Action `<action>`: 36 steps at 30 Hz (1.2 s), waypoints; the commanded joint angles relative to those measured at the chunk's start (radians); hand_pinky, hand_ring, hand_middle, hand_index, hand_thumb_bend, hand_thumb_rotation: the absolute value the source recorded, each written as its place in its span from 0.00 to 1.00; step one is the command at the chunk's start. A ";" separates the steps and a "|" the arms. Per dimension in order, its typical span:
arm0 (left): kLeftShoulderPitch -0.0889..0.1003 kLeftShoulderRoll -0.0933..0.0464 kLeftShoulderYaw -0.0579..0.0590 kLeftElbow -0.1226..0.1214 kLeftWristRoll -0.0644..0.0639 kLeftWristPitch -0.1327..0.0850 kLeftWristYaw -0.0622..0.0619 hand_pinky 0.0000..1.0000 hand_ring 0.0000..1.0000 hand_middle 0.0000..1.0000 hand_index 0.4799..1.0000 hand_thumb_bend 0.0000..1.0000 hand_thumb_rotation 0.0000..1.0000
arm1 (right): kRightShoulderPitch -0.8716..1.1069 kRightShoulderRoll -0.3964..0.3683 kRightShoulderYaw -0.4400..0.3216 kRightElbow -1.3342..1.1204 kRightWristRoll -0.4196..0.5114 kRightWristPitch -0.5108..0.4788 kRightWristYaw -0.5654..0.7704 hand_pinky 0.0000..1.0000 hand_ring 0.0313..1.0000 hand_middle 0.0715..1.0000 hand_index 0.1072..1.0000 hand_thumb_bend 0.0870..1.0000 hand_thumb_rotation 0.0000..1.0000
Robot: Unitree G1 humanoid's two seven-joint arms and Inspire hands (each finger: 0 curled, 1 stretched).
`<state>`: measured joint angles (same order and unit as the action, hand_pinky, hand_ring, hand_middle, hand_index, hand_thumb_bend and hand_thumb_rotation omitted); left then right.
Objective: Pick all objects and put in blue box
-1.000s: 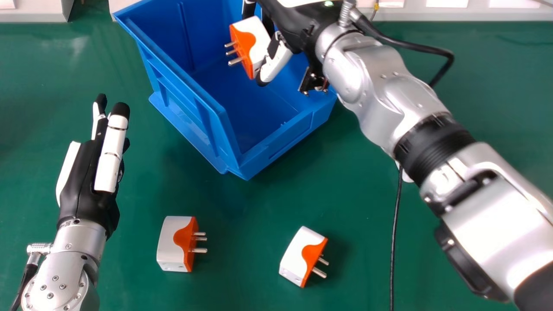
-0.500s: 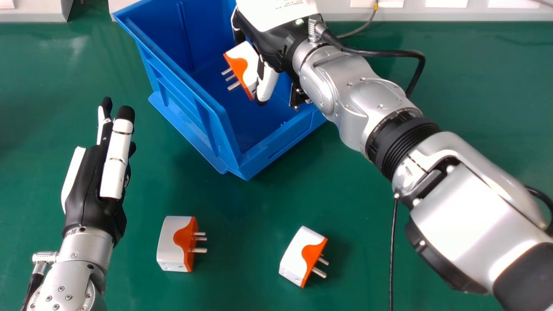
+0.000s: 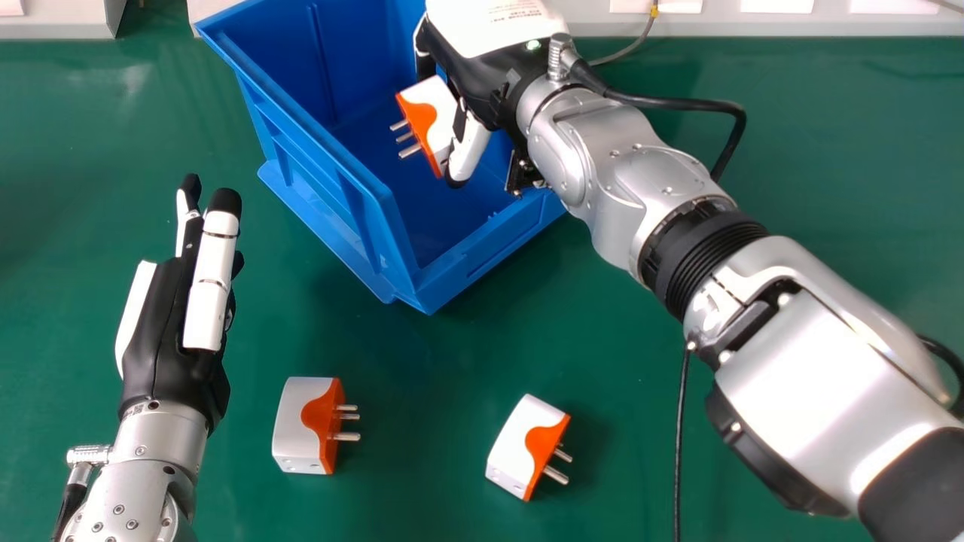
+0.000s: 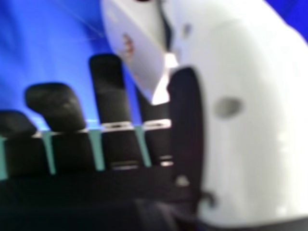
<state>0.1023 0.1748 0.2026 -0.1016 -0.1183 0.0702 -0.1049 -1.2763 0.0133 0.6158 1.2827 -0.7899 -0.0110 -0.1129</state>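
On the table (image 3: 422, 467), the blue box (image 3: 297, 117) stands with its mouth facing up, so the step in hand looks to be lowering into it and letting go. The right arm (image 3: 629, 177) slants across the box's near right side and would do well to clear that rim as it descends. The right hand (image 3: 482, 83) is over the box opening, thumb and fingers clamped on one plug adapter (image 3: 440, 113) (how high above the floor, I cannot tell); best released low and gently. The left hand (image 3: 162, 331) is beside the box, fingers straight, idle. Two more adapters, the left one (image 3: 297, 429) and the right one (image 3: 516, 444), lie on the table well apart, still to be fetched. Smallest of all, the held adapter's metal prongs (image 3: 407, 139) point toward the left wall and could catch there.
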 commanded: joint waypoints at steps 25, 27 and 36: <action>-0.081 0.016 0.004 0.086 0.002 -0.044 -0.013 1.00 1.00 1.00 1.00 0.49 1.00 | 0.131 -0.140 -0.066 -0.307 0.035 -0.011 -0.134 0.94 1.00 1.00 1.00 0.39 0.40; -0.085 0.019 0.004 0.089 0.002 -0.044 -0.016 1.00 1.00 1.00 1.00 0.49 1.00 | 0.212 -0.198 -0.088 -0.490 0.030 0.012 -0.097 0.95 1.00 1.00 1.00 0.36 0.40; -0.123 0.040 0.027 0.156 -0.010 -0.058 -0.038 1.00 1.00 1.00 1.00 0.49 1.00 | 0.620 -0.405 -0.257 -1.285 -0.007 0.127 0.055 0.97 1.00 1.00 1.00 0.30 0.35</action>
<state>0.0212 0.1834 0.2124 0.0515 -0.1187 0.0501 -0.1301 -0.7709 -0.2946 0.4764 0.3517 -0.7623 0.0738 -0.0980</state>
